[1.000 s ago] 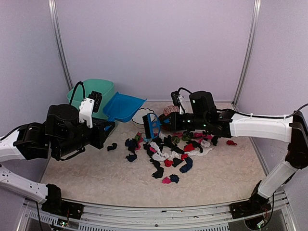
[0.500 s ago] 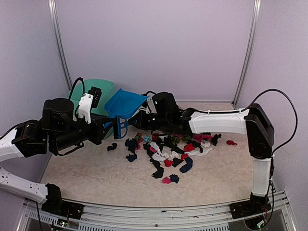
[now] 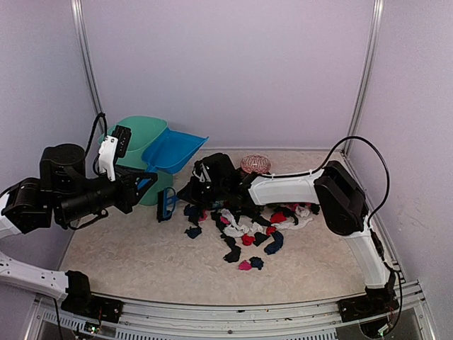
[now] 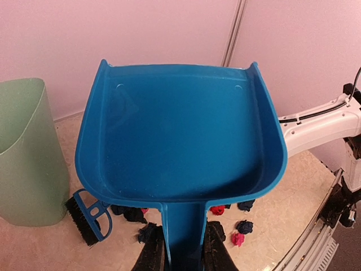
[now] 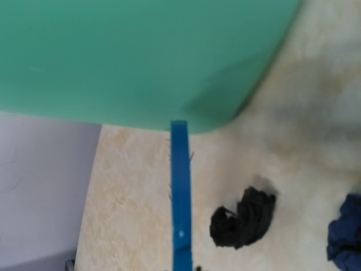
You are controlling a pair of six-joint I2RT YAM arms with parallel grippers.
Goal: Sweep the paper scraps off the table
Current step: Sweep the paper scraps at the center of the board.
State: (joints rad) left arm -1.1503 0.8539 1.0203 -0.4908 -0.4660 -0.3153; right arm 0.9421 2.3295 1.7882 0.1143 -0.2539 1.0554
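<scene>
Paper scraps [image 3: 244, 225] heaped on the beige table [image 3: 141, 262]
Wrinkled wads, mostly black with pink, red, white, blue; left gripper [image 4: 179, 248] clenches the dustpan [image 4: 180, 141] handle, right gripper [image 3: 185, 193] grips the hand brush [image 3: 167, 203] beside the heap.

Top view: the right hand [image 3: 185, 193] merges with the dark arm links, so its grip cannot be read.

Left wrist view: the dustpan [image 4: 180, 141] screens most of the paper scraps [image 4: 243, 227]. The bottom edge crops its handle and the left hand [image 4: 183, 255].

Right wrist view: the green bin [image 5: 141, 51] is blurred and cropped above. The brush [image 5: 180, 209] is cropped below. The right edge cuts a navy scrap [image 5: 345, 231].
</scene>
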